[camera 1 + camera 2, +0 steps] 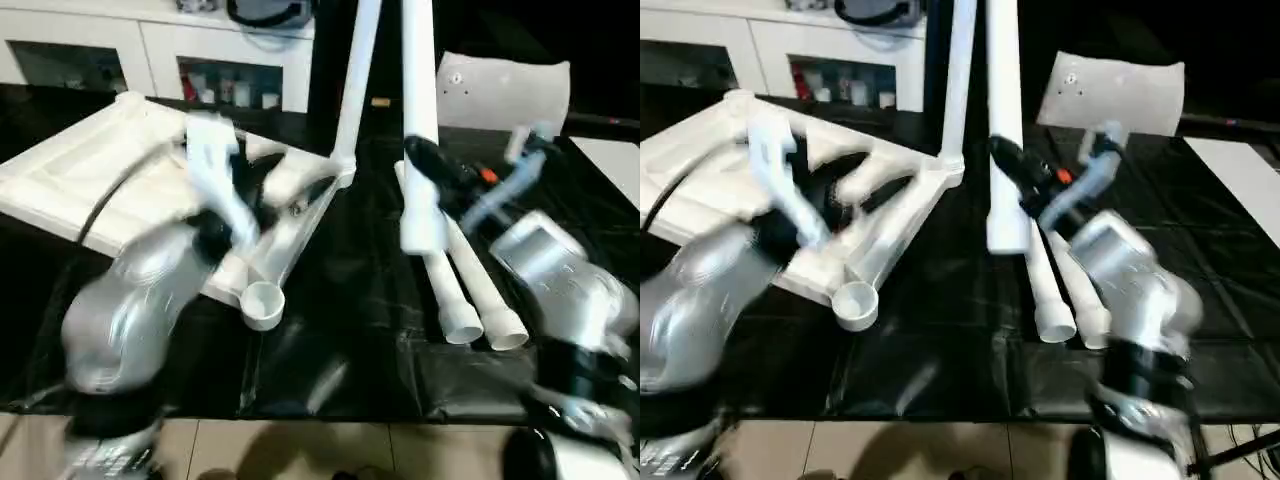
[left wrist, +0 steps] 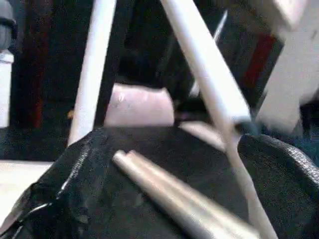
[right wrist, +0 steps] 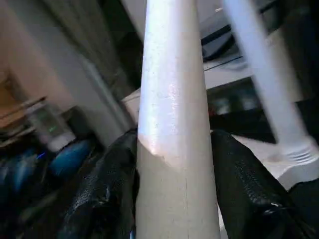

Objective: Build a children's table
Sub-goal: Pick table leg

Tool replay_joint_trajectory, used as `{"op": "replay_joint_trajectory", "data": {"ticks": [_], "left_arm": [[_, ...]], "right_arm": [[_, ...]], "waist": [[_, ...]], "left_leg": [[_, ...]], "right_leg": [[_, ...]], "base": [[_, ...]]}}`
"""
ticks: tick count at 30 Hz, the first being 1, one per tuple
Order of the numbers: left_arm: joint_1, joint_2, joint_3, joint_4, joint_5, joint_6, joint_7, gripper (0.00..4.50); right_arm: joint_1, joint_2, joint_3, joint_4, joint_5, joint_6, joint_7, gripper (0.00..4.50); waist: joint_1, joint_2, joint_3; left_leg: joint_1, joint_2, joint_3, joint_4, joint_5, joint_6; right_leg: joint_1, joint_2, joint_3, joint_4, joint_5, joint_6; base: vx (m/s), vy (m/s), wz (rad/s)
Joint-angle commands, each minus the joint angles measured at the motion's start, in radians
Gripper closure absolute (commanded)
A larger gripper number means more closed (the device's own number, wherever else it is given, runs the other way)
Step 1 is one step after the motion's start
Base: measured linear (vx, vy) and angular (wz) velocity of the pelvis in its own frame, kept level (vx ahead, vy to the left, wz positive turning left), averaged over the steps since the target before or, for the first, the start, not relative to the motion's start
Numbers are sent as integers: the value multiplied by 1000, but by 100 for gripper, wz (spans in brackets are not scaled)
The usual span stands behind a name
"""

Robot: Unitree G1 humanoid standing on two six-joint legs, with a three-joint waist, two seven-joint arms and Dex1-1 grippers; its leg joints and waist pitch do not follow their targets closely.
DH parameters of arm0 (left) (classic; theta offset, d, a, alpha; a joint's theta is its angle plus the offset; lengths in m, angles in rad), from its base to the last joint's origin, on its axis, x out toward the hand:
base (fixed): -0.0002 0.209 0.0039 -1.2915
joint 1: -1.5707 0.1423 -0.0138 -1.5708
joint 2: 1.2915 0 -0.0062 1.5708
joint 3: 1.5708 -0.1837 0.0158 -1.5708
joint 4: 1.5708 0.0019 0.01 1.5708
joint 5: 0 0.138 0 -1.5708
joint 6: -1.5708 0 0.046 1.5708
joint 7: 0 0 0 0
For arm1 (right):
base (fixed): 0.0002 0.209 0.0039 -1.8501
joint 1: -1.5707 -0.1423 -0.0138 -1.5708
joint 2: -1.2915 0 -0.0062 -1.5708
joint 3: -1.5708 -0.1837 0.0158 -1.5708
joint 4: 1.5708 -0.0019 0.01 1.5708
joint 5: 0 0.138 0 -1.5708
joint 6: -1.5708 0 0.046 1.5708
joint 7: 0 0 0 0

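Right pincer (image 3: 172, 189) is clamped on a white leg (image 1: 420, 120), holding it upright just right of the tabletop (image 1: 90, 170). Left pincer (image 1: 225, 165) hangs spread apart over that upside-down tabletop. No readable writing anywhere.

White leg (image 3: 172, 124) between claw (image 3: 174, 199) fingers

The tabletop (image 1: 110, 170) is laid at left on the black table (image 1: 340, 330), one leg (image 1: 355, 85) standing in its corner. Two legs (image 1: 480, 300) lie at right. The cabinet (image 1: 150, 50) is set behind
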Motion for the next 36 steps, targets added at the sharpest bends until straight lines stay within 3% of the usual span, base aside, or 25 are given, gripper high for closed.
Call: {"op": "replay_joint_trajectory", "data": {"ticks": [1, 4, 9, 13, 16, 20, 21, 22, 24, 26, 28, 30, 33, 34, 36], "left_arm": [[-35, -23, 30, 24, -65, 31, 22, 0], [-82, -56, 52, 37, -133, 59, 24, 0], [-103, -89, 45, 32, -206, 113, 9, 0], [-101, -97, 19, 38, -206, 130, 20, 0], [-105, -109, 22, 48, -222, 135, 30, 0], [-112, -125, 30, 66, -236, 137, 45, 0], [-116, -134, 36, 74, -245, 138, 55, 0], [-122, -153, 51, 82, -267, 137, 67, 28], [-127, -174, 68, 86, -293, 130, 79, 35], [-127, -186, 77, 85, -309, 129, 86, 35], [-128, -191, 80, 85, -317, 130, 90, 75], [-127, -193, 79, 84, -316, 129, 97, 78], [-127, -201, 78, 87, -307, 142, 145, 78], [-128, -205, 80, 89, -304, 146, 163, 117], [-128, -207, 80, 90, -291, 149, 192, 120]], "right_arm": [[4, -16, 19, -42, 40, 18, 46, 266], [19, -25, 46, -62, 64, 28, 85, 266], [39, -33, 78, -86, 91, 36, 123, 267], [59, -40, 108, -114, 107, 43, 151, 267], [70, -46, 125, -131, 112, 47, 162, 267], [85, -58, 155, -154, 110, 51, 179, 267], [94, -69, 181, -165, 92, 40, 184, 267], [105, -86, 223, -179, 54, 17, 191, 267], [115, -107, 276, -195, 2, -15, 194, 267], [119, -116, 305, -204, -24, -30, 193, 267], [121, -121, 315, -208, -31, -35, 193, 267], [123, -128, 336, -210, -53, -51, 194, 267], [113, -140, 411, -200, -162, -134, 153, 267], [110, -141, 426, -195, -188, -158, 142, 268], [102, -138, 442, -185, -227, -191, 114, 268]], "waist": [[9, -5, -64], [13, -5, -66], [21, -5, -68], [26, -5, -69], [27, -8, -68], [29, -9, -65], [28, -6, -66], [29, -8, -65], [29, -11, -65], [29, -11, -65], [27, -11, -65], [26, -11, -65], [26, -10, -65], [24, -11, -63], [24, -9, -64]], "left_leg": [[-17, -3, 27, -62, -110, 28], [-15, 1, 26, -63, -100, 31], [-13, 6, 26, -64, -75, 30], [-15, 10, 25, -66, -53, 33], [-17, 8, 26, -65, -56, 30], [-17, 6, 26, -66, -74, 27], [-17, 7, 25, -66, -80, 26], [-19, 5, 26, -65, -81, 24], [-20, 5, 25, -64, -80, 21], [-20, 5, 25, -64, -87, 22], [-20, 6, 24, -64, -87, 25], [-20, 6, 24, -65, -87, 29], [-20, 9, 23, -65, -86, 23], [-20, 6, 24, -65, -93, 23], [-20, 6, 23, -64, -97, 20]], "right_leg": [[65, -60, 46, -92, -354, -60], [61, -61, 44, -95, -366, -51], [60, -61, 46, -89, -308, -66], [64, -62, 46, -85, -250, -81], [66, -63, 46, -87, -259, -78], [65, -65, 45, -97, -326, -44], [64, -65, 45, -97, -338, -38], [65, -64, 44, -101, -346, -30], [65, -65, 43, -103, -354, -21], [63, -65, 43, -103, -370, -16], [63, -64, 43, -103, -367, -13], [62, -62, 43, -101, -353, -14], [60, -64, 43, -100, -348, -17], [61, -63, 42, -102, -359, -16], [61, -63, 43, -101, -361, -11]], "base": [[0, 0, 0], [0, 0, 0], [0, 0, 0], [0, 0, 0], [0, 0, 0], [0, 0, 0], [0, 0, 0], [0, 0, 0], [0, 0, 0], [0, 0, 0], [0, 0, 0], [0, 0, 0], [0, 0, 0], [0, 0, 0], [0, 0, 0]]}}
